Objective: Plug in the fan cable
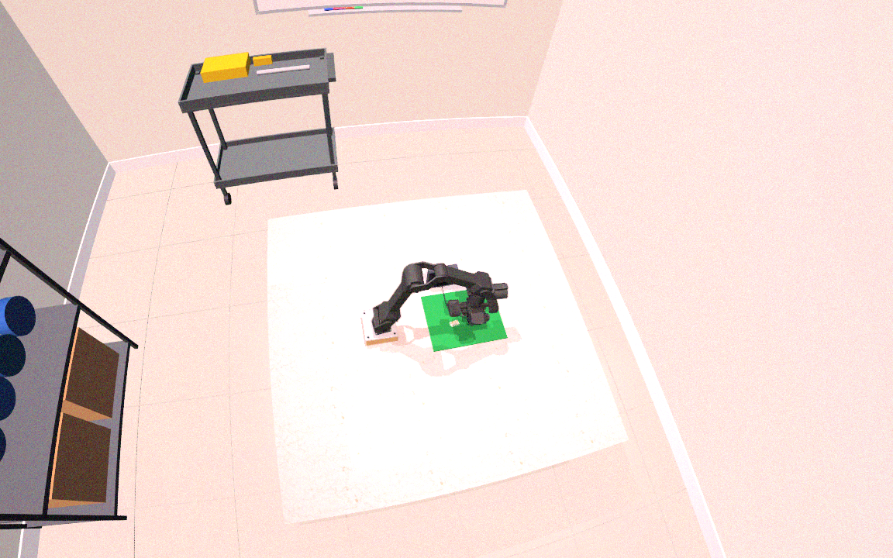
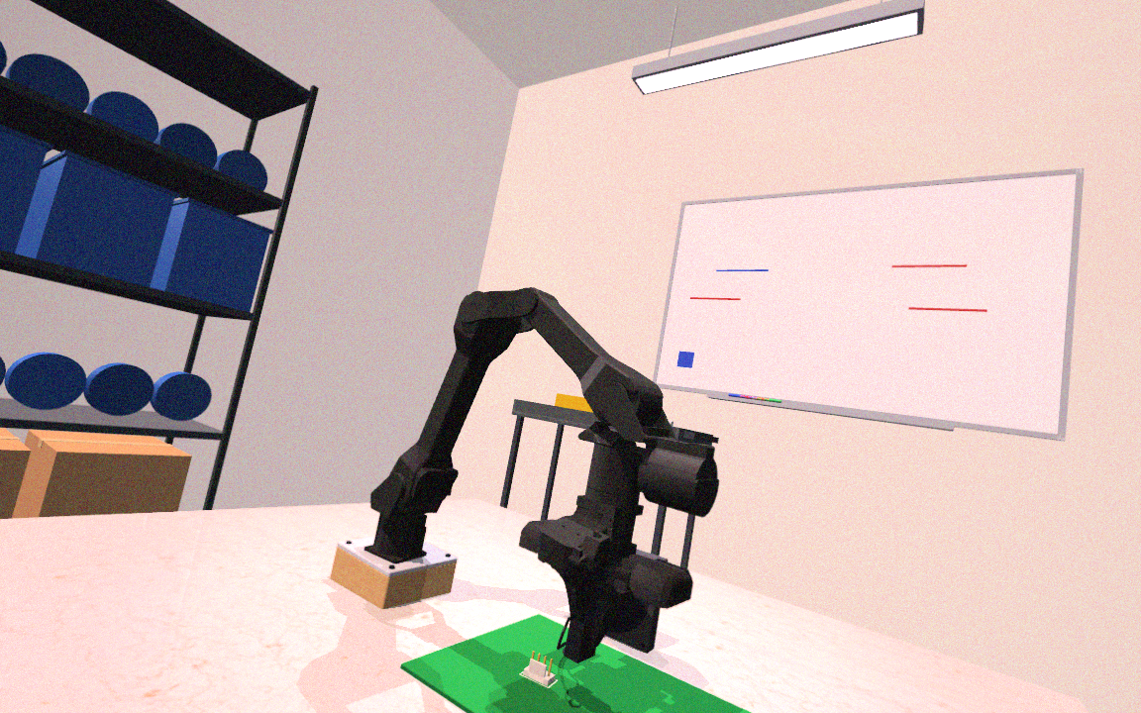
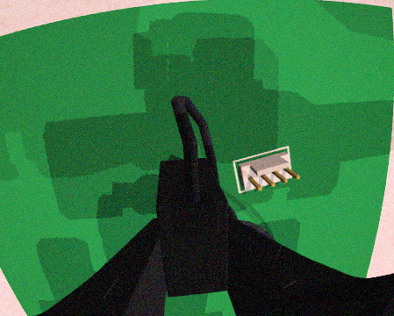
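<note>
Pale work surface (image 1: 339, 430) (image 2: 114, 611) fills the middle of the top view and runs across the bottom of the exterior one. Black shelf rack (image 2: 289, 190) at left in both room views, with blue bins and brown boxes; whiteboard (image 2: 867, 355) at right in the exterior view. Gray cart (image 1: 255, 98) upper left in the top view, yellow boxes on its top tray. My arm (image 1: 462, 279) (image 2: 460, 398) arches from its base block (image 1: 381, 340) (image 2: 362, 577), near frame center in the top view, and bends down over the green board (image 1: 444, 340) (image 2: 468, 658) (image 3: 359, 57), which lies flat. My gripper (image 1: 470, 317) (image 2: 581, 653) (image 3: 189, 226) points down over the board, closed around the black plug (image 3: 193, 259), one finger on each side. Plug sits lower center in the wrist view, off the header; gap to the board below it, can't tell. White header (image 1: 453, 323) (image 2: 539, 671) (image 3: 268, 168) is right of center in the wrist view, bottom center in the exterior one, to the plug's upper right in the wrist frame. Black cable (image 2: 562, 634) (image 3: 189, 140) loops at the plug's upper end, wrist view center. Four bare gold pins (image 2: 545, 662) (image 3: 268, 180) stick out of the header, no plug on them.
</note>
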Tool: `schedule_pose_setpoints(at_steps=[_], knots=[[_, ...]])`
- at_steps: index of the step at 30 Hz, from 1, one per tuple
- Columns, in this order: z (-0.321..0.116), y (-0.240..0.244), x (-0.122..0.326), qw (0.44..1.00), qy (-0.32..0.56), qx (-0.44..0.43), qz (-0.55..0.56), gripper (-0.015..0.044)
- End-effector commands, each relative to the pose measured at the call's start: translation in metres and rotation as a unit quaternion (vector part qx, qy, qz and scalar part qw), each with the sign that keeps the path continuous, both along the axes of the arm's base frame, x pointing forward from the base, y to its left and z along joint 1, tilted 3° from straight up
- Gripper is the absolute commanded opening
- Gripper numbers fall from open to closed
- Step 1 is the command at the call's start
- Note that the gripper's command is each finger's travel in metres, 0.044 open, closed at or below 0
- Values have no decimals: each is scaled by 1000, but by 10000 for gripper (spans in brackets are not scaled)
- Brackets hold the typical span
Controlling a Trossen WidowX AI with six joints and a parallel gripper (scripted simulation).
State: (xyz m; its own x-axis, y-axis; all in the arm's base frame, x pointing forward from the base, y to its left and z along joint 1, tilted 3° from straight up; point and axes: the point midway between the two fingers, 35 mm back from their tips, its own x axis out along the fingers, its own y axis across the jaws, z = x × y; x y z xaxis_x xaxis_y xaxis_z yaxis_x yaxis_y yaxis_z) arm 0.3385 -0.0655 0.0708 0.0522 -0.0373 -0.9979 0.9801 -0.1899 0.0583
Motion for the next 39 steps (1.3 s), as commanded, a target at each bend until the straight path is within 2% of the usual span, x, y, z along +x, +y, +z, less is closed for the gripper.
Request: schedule_pose_setpoints(at_steps=[1, 10, 20, 29, 39], knots=[[4, 0, -3, 997, -4, -7, 71, 0], [3, 3, -13, 974, 3, -16, 225, 0], [1, 5, -23, 920, 11, -25, 390, 0], [0, 7, -32, 848, 17, -33, 529, 0], [-2, 10, -43, 743, 23, -40, 667, 0]])
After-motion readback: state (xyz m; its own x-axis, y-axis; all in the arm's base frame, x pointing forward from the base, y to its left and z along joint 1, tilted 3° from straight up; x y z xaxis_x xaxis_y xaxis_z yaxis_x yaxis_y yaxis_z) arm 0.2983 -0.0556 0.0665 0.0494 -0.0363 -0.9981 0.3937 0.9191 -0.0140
